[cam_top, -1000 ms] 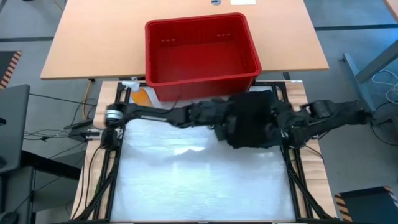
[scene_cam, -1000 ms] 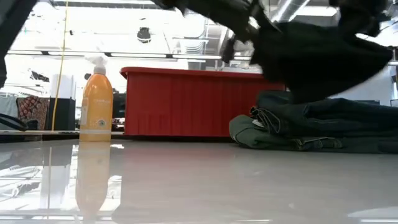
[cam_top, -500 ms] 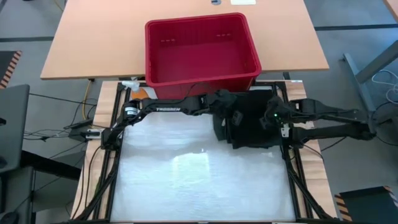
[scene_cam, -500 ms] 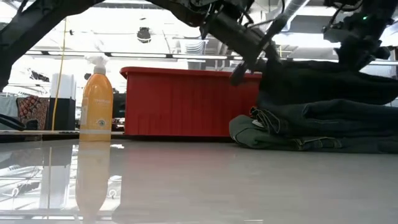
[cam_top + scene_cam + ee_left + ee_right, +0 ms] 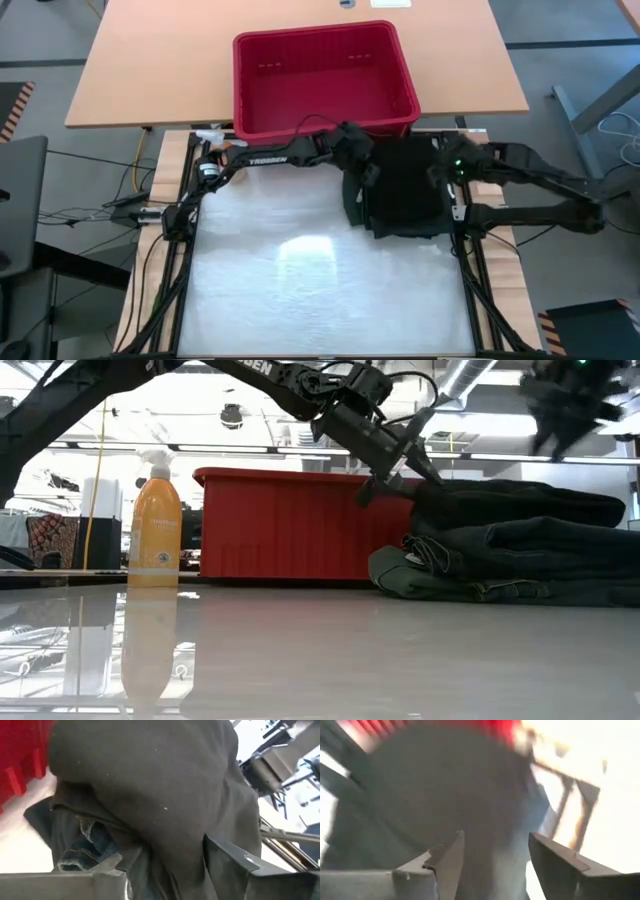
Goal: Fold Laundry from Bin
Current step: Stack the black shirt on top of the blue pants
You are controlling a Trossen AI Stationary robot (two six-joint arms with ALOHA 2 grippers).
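The laundry is a stack of folded dark garments [image 5: 405, 195] on the white work surface, just in front of the red bin [image 5: 240, 85]. A black garment [image 5: 530, 500] lies on top, with blue-grey denim [image 5: 500, 575] under it. My left gripper [image 5: 400, 475] is open at the top garment's left end, one finger on either side of the black cloth [image 5: 150, 785]. My right gripper [image 5: 570, 405] hangs open above the stack's right part and looks down on the black cloth [image 5: 445, 790]. My left gripper reaches in slanting down from the table's left, its spread fingers [image 5: 230, 865] about the left end of the top black garment [image 5: 440, 490]. I cannot tell whether they touch the cloth. The garment lies flat on the stack.
An orange spray bottle [image 5: 155, 525] stands at the far left of the work surface, next to the bin's corner. The bin [image 5: 290, 525] rises right behind the stack. The near and left parts of the white surface [image 5: 300, 280] hold nothing.
Both grippers have carried the black garment toward the far edge and down onto the stack, then opened and let go. It hung lifted between them; now it lies flat on the denim. The right gripper has drawn off above the stack.
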